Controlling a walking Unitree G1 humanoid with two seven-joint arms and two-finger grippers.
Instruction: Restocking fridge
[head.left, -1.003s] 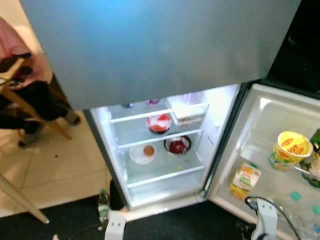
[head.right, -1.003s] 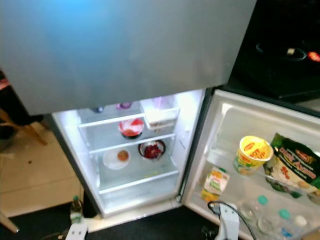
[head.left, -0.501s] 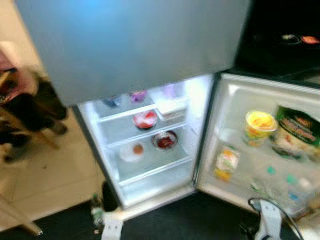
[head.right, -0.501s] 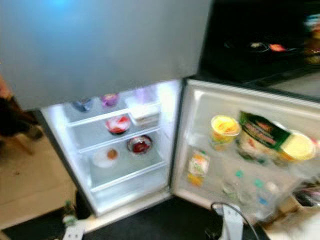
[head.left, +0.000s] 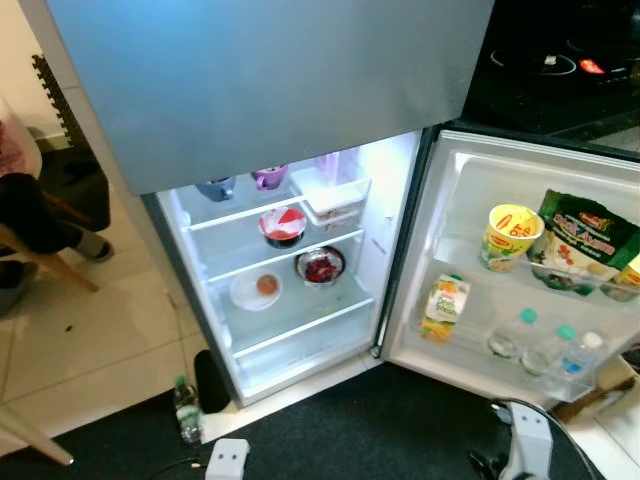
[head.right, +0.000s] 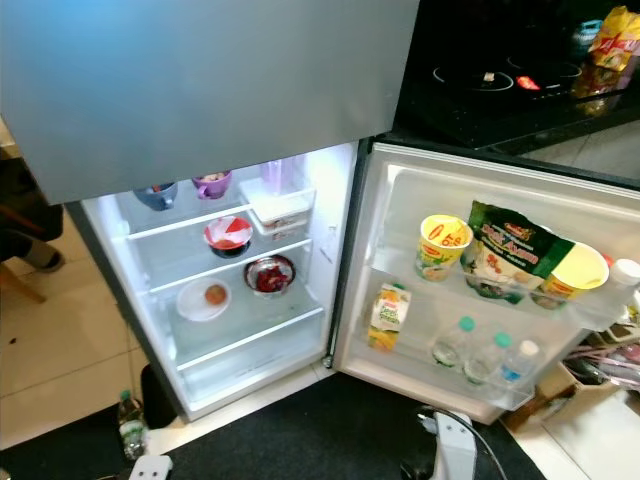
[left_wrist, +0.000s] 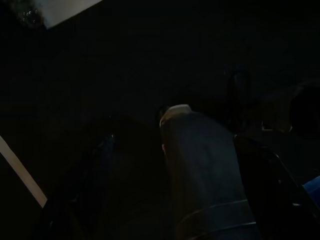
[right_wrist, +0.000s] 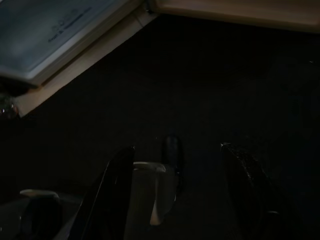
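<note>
The fridge stands wide open and lit up. Bowls sit on its shelves, one with red food. The door holds a yellow cup, a green bag, a juice carton and water bottles. Both arms hang low. The left claw and right claw look spread open in the dark, holding nothing.

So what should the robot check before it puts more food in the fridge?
1. Fridge door open: ok.
2. Free space on the lowest shelf: ok.
3. Upper door rack has room: not ok, packed with a yellow cup, a green bag and another tub.
4. Food held in the left claw: none, it is empty.
5. Right claw open: ok.
6. Bottle on the floor out of the way: ok, beside the fridge.
</note>
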